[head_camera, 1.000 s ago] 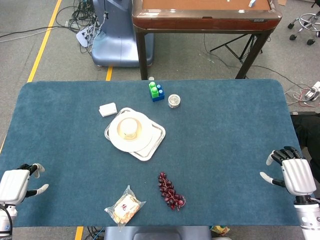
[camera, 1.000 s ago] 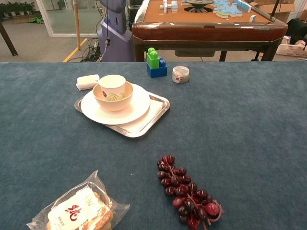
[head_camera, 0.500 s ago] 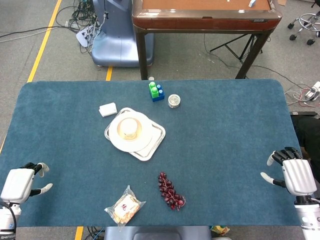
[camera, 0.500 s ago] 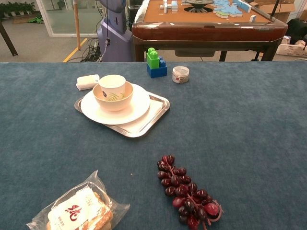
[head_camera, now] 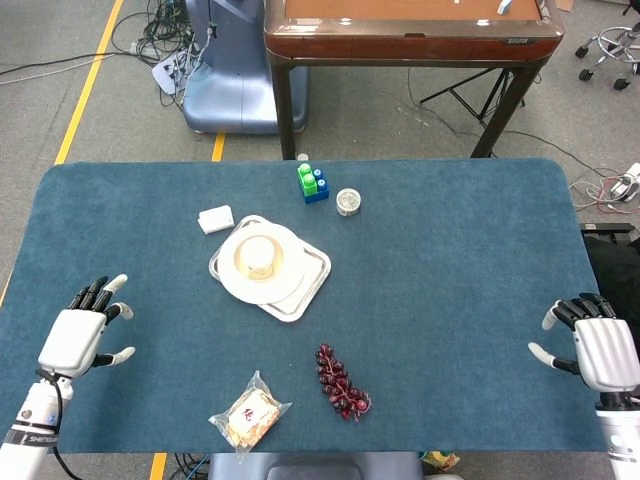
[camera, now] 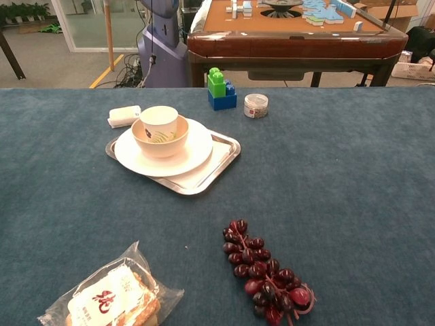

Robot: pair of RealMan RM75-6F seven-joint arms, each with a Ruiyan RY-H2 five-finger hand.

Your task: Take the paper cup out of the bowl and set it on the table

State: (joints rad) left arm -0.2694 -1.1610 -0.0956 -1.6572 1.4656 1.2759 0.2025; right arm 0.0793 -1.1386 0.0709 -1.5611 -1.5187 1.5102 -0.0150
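A white paper cup stands inside a cream bowl, which sits on a white plate on a metal tray; from above the cup shows at the table's middle left. My left hand hovers over the table's left edge, fingers spread, holding nothing. My right hand is at the table's right edge, fingers apart and empty. Neither hand appears in the chest view.
A bunch of dark grapes and a wrapped snack packet lie near the front edge. Green and blue blocks, a small jar and a white packet sit behind the tray.
My left hand has moved forward over the table's left edge and spread its fingers. My right hand has barely shifted.
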